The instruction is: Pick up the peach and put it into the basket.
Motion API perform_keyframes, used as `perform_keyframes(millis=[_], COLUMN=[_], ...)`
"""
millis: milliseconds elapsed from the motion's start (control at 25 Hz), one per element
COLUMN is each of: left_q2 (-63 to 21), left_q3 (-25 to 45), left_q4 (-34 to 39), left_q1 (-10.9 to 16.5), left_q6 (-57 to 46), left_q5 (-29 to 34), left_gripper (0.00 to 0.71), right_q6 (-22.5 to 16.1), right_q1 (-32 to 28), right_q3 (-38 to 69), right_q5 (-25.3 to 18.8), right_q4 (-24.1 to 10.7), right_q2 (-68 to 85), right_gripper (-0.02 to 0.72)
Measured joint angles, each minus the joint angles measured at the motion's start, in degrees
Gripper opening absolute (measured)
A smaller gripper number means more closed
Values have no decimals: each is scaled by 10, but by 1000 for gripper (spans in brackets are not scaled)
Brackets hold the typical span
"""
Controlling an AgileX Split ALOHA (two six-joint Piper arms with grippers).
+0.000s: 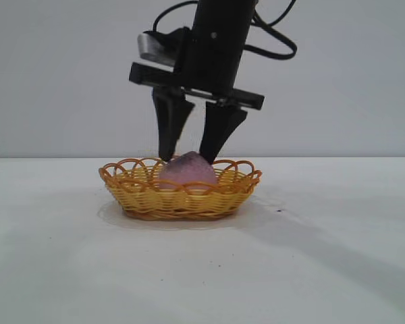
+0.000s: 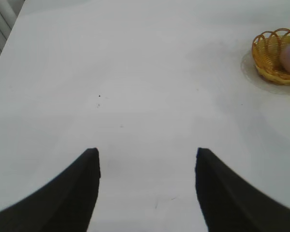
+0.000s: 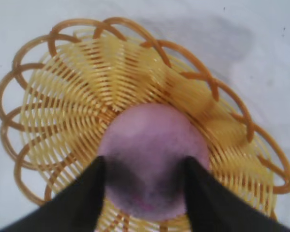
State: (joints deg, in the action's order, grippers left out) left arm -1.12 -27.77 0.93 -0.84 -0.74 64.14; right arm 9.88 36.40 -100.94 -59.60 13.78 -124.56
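Peach [image 1: 187, 172] sitting inside basket [image 1: 148, 201], centre of exterior frame, on white table [image 1: 324, 256]. Right claw [image 1: 187, 156] straight above, fingertips either side of peach, touching it, so grasping peach as far as I can see. Left claw [image 2: 147, 164] off on its own over bare table, fingers spread, released, holding nothing; basket at upper right edge of its view.
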Motion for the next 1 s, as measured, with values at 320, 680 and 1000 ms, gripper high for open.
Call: perform_keyframes(millis=[320, 680, 1000], left_q2=[0, 0, 0], left_q3=[0, 0, 0], left_q4=[0, 0, 0], left_q1=[0, 0, 0], left_q6=[0, 0, 0], left_q5=[0, 0, 0], left_gripper=[380, 380, 380], right_q6=[-41, -95, -103], right_q1=[-72, -267, -318], right_q3=[-1, 4, 4], right_q5=[11, 14, -6], right_q4=[-53, -80, -80], right_q2=[76, 15, 14], right_gripper=[489, 489, 489])
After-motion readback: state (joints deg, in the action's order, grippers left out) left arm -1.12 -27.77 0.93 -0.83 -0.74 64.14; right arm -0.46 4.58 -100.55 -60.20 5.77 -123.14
